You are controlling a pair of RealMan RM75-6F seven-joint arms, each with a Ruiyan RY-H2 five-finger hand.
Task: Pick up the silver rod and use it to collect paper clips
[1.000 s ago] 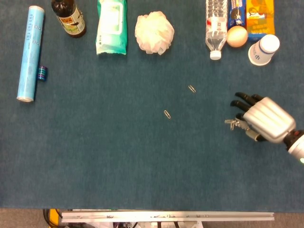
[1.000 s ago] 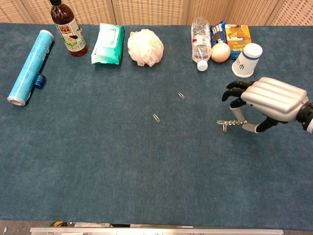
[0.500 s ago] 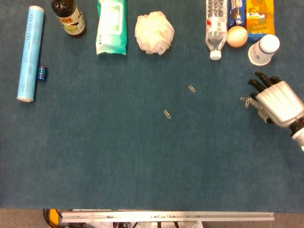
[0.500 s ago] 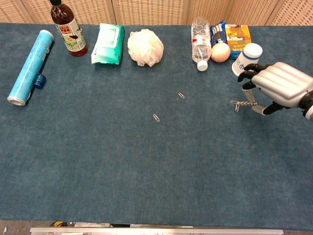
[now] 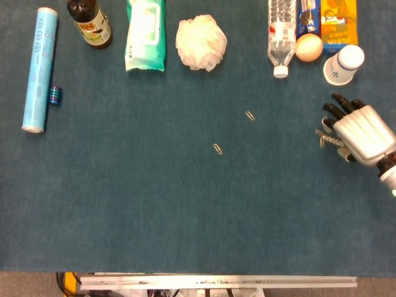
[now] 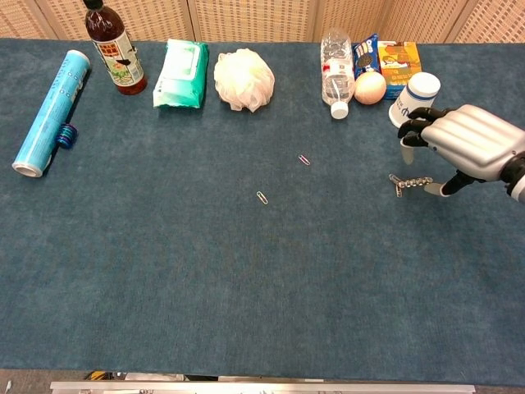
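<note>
My right hand point(image 5: 364, 133) point(image 6: 472, 148) hovers at the table's right side. The thin silver rod point(image 5: 326, 138) point(image 6: 413, 182) sits just below its fingers, tilted, with a few clips stuck at its left end. The rod's right end meets the thumb, while the other fingers stand a little above it. It is no longer pinched. Two loose paper clips lie mid-table, one point(image 5: 250, 116) point(image 6: 304, 159) farther back, one point(image 5: 218, 148) point(image 6: 262, 197) nearer. My left hand is out of both views.
Along the back edge stand a paper cup point(image 6: 415, 98) just behind my right hand, an egg point(image 6: 370, 88), a water bottle point(image 6: 335, 70), a white pouf point(image 6: 244, 78), a wipes pack point(image 6: 181, 74) and a sauce bottle point(image 6: 111, 49). A blue roll point(image 6: 53, 111) lies far left.
My right hand carried the rod back and to the right, toward the cup. In the last half second the rod has sunk lower and tilted under the fingers.
</note>
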